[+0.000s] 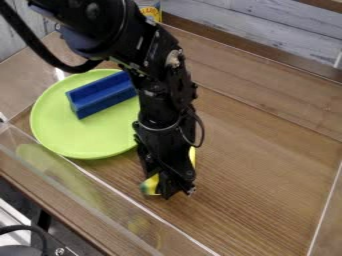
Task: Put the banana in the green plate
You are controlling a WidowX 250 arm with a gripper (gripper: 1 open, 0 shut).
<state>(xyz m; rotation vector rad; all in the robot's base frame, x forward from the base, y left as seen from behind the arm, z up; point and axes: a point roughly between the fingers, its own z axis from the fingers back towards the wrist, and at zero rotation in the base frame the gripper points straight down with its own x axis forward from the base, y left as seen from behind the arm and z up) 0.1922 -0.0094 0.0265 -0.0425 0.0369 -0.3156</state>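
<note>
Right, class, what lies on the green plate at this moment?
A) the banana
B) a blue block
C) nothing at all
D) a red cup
B: the blue block rests on the green plate, while the banana is on the wooden table beside the plate, under the end effector.

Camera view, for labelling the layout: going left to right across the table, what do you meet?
green plate → blue block lying on it → gripper, shut on the banana.
</note>
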